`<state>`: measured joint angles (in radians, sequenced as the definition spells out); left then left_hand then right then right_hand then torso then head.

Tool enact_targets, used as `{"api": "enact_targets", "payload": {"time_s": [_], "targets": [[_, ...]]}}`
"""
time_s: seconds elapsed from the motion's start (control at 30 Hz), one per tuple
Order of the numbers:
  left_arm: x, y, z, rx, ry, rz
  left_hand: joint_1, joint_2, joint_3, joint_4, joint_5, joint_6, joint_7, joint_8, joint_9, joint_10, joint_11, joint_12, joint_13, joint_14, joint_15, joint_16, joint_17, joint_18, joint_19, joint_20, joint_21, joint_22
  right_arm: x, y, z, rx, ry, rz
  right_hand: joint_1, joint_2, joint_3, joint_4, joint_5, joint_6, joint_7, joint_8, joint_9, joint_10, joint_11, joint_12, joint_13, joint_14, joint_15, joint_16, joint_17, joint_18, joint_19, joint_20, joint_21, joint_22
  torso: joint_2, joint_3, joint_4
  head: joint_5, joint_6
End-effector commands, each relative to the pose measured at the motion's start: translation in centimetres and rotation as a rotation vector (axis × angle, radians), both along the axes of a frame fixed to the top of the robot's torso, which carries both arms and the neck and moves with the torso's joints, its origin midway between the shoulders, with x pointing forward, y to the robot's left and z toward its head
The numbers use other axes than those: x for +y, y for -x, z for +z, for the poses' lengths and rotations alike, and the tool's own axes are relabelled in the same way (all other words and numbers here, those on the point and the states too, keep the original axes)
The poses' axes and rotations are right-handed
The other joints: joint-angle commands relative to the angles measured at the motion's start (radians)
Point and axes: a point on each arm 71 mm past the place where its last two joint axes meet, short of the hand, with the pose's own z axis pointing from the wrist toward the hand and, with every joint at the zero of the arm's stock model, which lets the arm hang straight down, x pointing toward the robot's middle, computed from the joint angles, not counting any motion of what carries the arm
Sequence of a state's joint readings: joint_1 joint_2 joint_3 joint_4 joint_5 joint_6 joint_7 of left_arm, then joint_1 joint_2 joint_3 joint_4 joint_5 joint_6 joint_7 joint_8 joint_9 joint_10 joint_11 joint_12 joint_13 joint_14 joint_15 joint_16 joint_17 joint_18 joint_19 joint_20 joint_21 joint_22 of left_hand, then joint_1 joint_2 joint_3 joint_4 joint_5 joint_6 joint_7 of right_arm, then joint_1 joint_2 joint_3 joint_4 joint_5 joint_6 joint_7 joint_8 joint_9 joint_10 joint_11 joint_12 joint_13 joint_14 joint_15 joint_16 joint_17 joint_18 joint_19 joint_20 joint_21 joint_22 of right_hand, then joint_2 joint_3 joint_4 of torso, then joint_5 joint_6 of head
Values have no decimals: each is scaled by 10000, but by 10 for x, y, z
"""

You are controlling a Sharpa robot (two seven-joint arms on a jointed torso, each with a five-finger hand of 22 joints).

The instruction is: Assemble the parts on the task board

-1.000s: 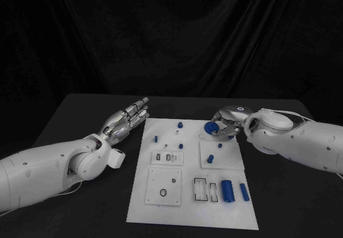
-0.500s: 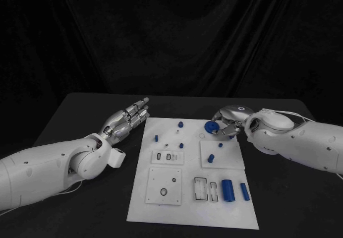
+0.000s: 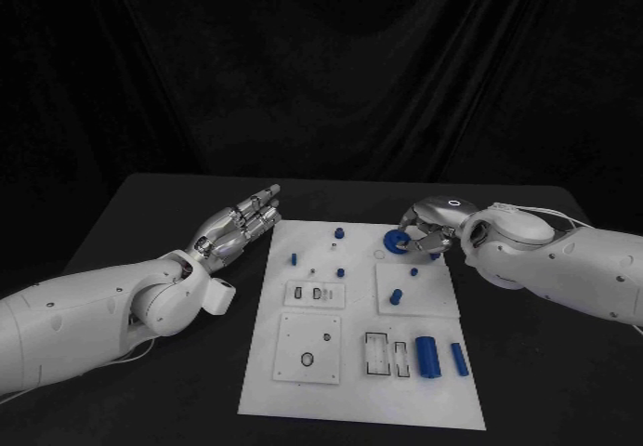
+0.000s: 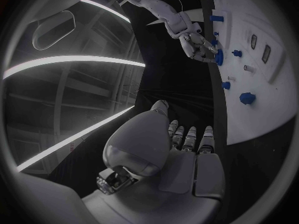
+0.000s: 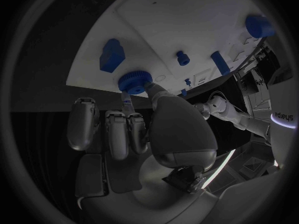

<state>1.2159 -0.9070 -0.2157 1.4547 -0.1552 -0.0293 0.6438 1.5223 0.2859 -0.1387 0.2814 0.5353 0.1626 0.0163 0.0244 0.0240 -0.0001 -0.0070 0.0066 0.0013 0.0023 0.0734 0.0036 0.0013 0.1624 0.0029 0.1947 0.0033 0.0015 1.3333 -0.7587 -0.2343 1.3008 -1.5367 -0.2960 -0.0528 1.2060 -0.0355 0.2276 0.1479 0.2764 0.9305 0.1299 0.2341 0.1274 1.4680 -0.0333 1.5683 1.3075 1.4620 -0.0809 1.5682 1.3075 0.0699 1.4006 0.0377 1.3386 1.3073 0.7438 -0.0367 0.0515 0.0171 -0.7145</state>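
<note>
While my left hand [image 3: 239, 226] hovers open and empty beside the task board [image 3: 351, 372], clear of the work, I pinch the blue gear [image 5: 134, 80] in my right hand [image 3: 426, 234] just over the board's far right, probably to seat it.

Black table [image 3: 148, 214], carrying a white task board [image 3: 351, 395] at its middle.

Left hand [image 3: 239, 227]: beside the board's left edge near its far corner, fingers straight and together, holding nothing.

Right hand [image 3: 426, 236]: over the board's far right corner, pinching a blue gear-like part [image 3: 397, 242].

Board contents: two blue cylinders [image 3: 427, 357] near the right edge toward the near end; small blue pegs [image 3: 396, 297] standing toward the far end; rectangular slots [image 3: 385, 354] beside the cylinders.
</note>
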Motion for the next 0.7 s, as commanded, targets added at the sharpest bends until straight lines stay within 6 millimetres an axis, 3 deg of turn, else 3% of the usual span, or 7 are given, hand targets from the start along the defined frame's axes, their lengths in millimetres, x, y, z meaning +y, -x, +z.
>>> {"api": "enact_targets", "payload": {"time_s": [0.03,0.27,0.33,0.5,0.53,0.7], "targets": [[-2,1,0,7,107,-162,85,2,83,-26,47,-58,48,24,5,1,59,-66,-13,-23,78,-36,-13,170,-29,77,-33,-15,-4,5,-18,961,651,-36,49,78,20,-37,-215,744,-791,148,2851,1028,65,25,2633,1088,53,26,2633,-34,-64,10,-64,1149,3,2,1,-20,-7],[-3,1,0,28,119,-199,96,1,101,-37,57,-61,51,23,5,1,61,-66,-13,-23,79,-36,-13,170,-29,82,-33,-15,-4,5,-17,844,585,-104,557,-16,86,-497,-402,800,-790,188,3057,1028,57,25,2633,1088,40,26,2633,-41,-23,0,-63,1192,1,5,6,-23,-4],[-3,1,0,32,119,-199,102,2,110,-43,61,-63,52,23,4,1,63,-66,-13,-23,81,-36,-13,170,-29,84,-33,-15,-3,6,-16,689,474,-91,911,-101,160,-834,283,1003,-791,307,3234,1028,50,25,2633,1088,24,26,2633,-95,155,-23,137,1336,2,2,3,-12,2],[-1,2,0,39,106,-166,110,1,123,-50,67,-59,54,24,5,1,64,-66,-13,-23,84,-36,-13,170,-29,87,-33,-15,-3,10,-11,268,130,12,993,-230,216,-1051,1698,1160,-811,381,3485,1028,37,25,2633,1088,-12,26,2633,-235,575,-62,667,1684,0,0,-4,6,12],[-1,2,0,40,103,-158,110,1,123,-50,67,-59,54,24,5,1,64,-66,-13,-23,84,-36,-13,170,-29,87,-33,-15,-2,10,-9,205,77,32,942,-292,241,-1063,2180,1171,-789,373,3546,1028,73,25,2633,1088,14,26,2633,-252,626,-52,727,1730,1,0,-2,10,15],[1,3,0,50,88,-127,120,-5,146,-60,68,-60,54,24,6,1,67,-66,-13,-23,97,-36,-13,171,-29,97,-33,-15,2,14,4,-109,-154,174,815,-366,279,-1029,2568,1158,-760,315,3600,1028,143,25,2633,1088,54,26,2633,-285,717,-22,843,1813,9,2,16,12,40]]}}
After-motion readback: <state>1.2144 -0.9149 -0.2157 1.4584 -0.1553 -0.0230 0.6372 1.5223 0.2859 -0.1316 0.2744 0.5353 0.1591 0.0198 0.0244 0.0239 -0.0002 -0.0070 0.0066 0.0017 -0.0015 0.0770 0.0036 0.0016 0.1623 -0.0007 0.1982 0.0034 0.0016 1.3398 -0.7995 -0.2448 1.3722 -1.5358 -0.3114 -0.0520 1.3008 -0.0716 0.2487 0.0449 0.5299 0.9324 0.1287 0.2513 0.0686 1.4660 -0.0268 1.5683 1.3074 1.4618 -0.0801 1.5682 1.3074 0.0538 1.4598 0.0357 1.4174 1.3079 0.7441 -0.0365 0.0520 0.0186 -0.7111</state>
